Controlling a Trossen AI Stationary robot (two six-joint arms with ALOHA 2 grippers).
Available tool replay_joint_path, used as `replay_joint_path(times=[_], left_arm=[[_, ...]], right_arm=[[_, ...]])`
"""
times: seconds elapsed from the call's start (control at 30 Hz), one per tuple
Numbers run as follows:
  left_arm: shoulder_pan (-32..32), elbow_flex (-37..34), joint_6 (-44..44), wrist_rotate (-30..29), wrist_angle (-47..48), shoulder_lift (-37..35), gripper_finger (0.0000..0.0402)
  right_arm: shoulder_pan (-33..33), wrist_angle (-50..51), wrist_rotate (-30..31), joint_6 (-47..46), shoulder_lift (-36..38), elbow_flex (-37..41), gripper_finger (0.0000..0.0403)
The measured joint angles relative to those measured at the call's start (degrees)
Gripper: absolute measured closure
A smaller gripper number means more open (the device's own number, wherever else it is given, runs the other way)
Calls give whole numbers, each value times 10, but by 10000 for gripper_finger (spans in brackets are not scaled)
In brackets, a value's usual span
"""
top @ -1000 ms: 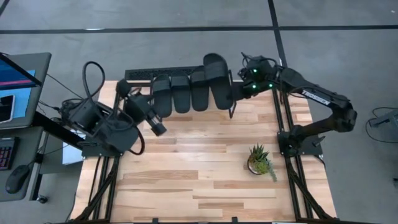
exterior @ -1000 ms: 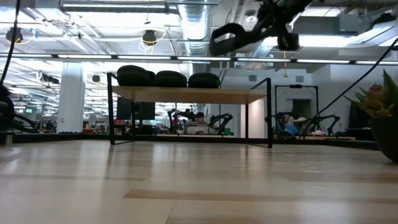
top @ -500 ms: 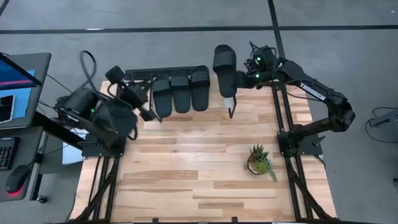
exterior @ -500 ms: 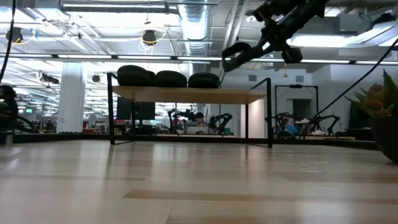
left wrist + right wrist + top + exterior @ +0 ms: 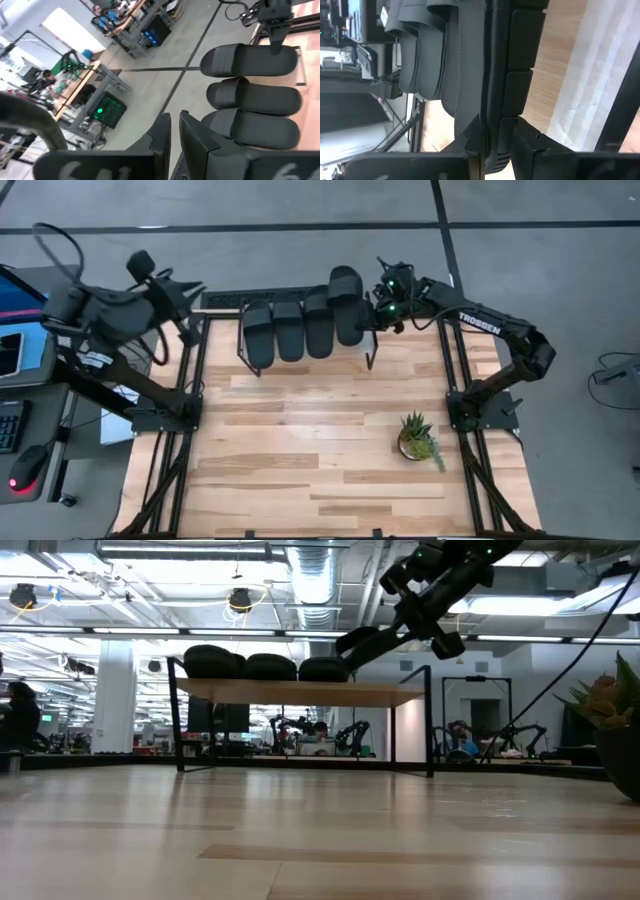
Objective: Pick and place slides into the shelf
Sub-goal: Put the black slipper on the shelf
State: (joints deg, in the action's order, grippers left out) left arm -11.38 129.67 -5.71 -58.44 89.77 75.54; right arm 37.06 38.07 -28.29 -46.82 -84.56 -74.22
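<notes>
Three matte black rubbery slide sandals (image 5: 290, 333) with oval soles and wide ribbed straps lie side by side, touching one another, on the small low shelf (image 5: 300, 692) with a light wood plank top and thin black metal legs, which stands at the far edge of the pale wood plank table (image 5: 320, 450). A fourth matching black slide (image 5: 347, 305) is at the right end of that row, just beside the third one and reaching a little farther back; in the low view it hangs tilted, its free end down at the shelf top next to the others. The right pincer (image 5: 377, 311) is clamped on the right-hand end of this fourth slide, its dark fingers (image 5: 517, 60) pressed on either side of the sole in the right wrist view. The left pincer (image 5: 190, 328) is raised off the far left corner of the table, well apart from the slides, its fingers (image 5: 192, 137) close together with only a thin gap and holding nothing. A small green spiky plant in a pot (image 5: 417, 438) stands on the right part of the table.
</notes>
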Motion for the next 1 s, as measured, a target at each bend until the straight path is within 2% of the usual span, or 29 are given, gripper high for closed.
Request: replay_joint_path(times=[0.1, 0.27, 0.53, 1.0], left_arm=[[9, 0, -21, 24, -7, -20, 372], [13, 0, -43, 29, -10, -42, 372], [13, 0, -47, 56, -10, -53, 372], [13, 0, -68, 57, -9, -52, 372]], right_arm=[[-3, -2, 13, -21, -1, 0, 357], [-3, 7, 31, -42, 2, 0, 357], [-11, 30, 31, -57, 2, 0, 357], [-29, 36, 14, -68, 2, 0, 357]])
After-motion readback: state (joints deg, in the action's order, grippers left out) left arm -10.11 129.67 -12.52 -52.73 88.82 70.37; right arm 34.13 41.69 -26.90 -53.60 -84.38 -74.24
